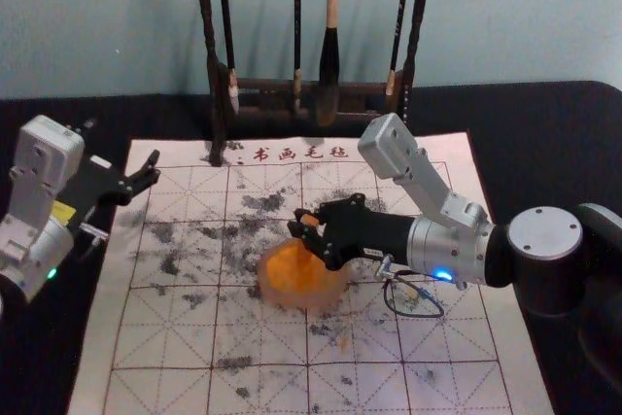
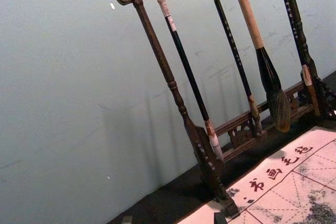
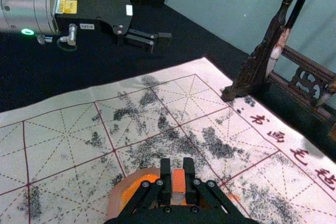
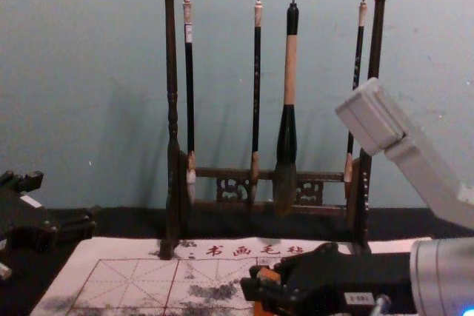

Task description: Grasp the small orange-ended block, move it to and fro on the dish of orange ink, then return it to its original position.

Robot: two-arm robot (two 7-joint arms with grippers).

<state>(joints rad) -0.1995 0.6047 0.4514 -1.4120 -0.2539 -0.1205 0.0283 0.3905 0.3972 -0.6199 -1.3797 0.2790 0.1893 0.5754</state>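
One round dish (image 1: 320, 301) holds orange ink (image 1: 284, 267) at the head view's centre; over it the right claw (image 1: 301, 222) pinches the orange-ended block (image 3: 178, 181), while the left claw (image 1: 151, 170), spread, hangs mid-left.

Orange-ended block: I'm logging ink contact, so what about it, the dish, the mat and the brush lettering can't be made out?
- Whether the block touches the ink: head view, orange merging with orange; right wrist view, its lower end behind the right gripper.
- Part of the dish: right wrist view, behind that gripper.
- Mat's near edge: head view, cut off below.
- Brush lettering: left wrist view, too small.
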